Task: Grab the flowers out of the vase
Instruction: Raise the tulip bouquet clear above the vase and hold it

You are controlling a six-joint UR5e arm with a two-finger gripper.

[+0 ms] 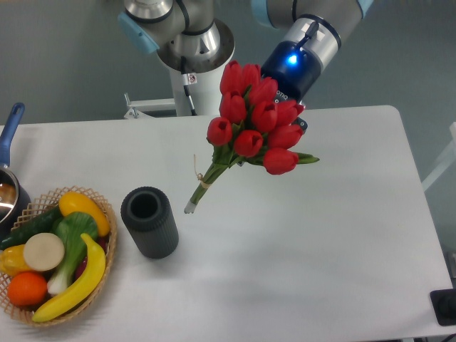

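The arm reaches down from the upper right, its wrist tilted with a blue light glowing on it. The tool (298, 127) is mostly hidden, so its jaws cannot be made out.

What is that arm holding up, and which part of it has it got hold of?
The flowers, now clear of the vase. The tool sits behind the red buds, so the hold is up near the blooms; the exact spot is hidden.
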